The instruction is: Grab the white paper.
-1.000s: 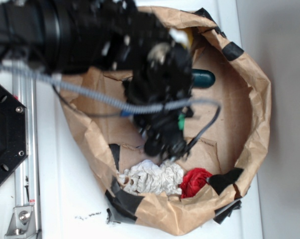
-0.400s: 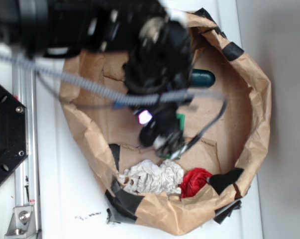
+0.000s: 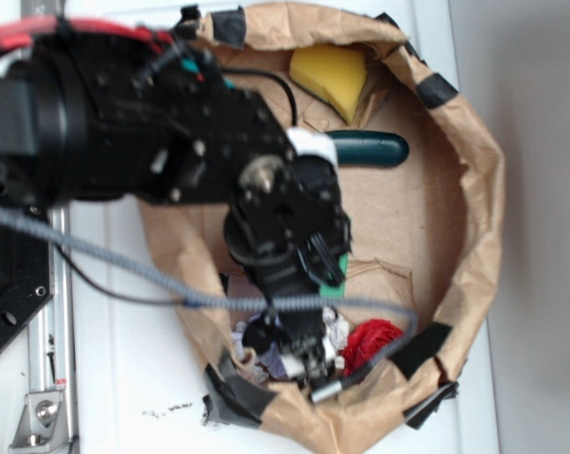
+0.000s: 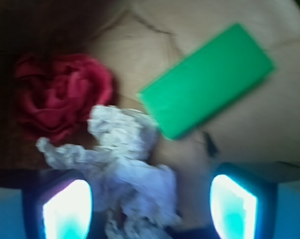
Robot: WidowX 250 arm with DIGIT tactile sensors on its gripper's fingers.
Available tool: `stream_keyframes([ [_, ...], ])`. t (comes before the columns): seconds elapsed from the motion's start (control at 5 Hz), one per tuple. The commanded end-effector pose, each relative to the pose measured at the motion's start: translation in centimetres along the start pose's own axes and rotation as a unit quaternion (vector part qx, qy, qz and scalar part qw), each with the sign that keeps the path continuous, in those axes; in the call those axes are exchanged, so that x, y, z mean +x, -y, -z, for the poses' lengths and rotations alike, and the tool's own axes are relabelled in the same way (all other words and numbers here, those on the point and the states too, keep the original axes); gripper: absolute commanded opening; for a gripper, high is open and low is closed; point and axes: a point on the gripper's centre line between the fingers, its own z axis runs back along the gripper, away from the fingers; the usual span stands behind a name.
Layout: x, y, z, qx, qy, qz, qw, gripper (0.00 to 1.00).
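White paper (image 4: pixel 127 169) lies crumpled low in the wrist frame, reaching down between the gripper's (image 4: pixel 150 206) two glowing fingertips (image 4: pixel 67 209), which stand apart on either side of it. Touching its upper left is a red wad (image 4: pixel 60 97); a green block (image 4: pixel 207 79) lies just beside it at upper right. All rest in a brown paper lining (image 3: pixel 474 218) on the white bench (image 3: pixel 124 378).

One wad of white paper (image 4: pixel 125 164), one red wad (image 4: pixel 60 97) and one green block (image 4: pixel 207 79) — all single. One yellow sponge wedge (image 3: pixel 332 76) and one dark green cylinder (image 3: pixel 374 148) — also single.
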Motion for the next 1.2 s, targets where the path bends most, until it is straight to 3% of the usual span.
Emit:
stream_keyframes([
  [0.0,0.4,1.9,3.6,0.003,-0.007,0.043,0.999,1.00],
  [0.2,0.3,1.4,4.6,0.012,-0.023,0.024,0.999,0.66],
  [0.4,0.0,0.9,4.6,0.013,-0.022,0.017,1.000,0.00],
  [0.8,0.3,0.2,2.3,0.015,0.011,0.016,1.000,0.00],
  [1.0,1.2,-1.1,-2.3,0.035,0.063,0.048,0.996,0.00],
])
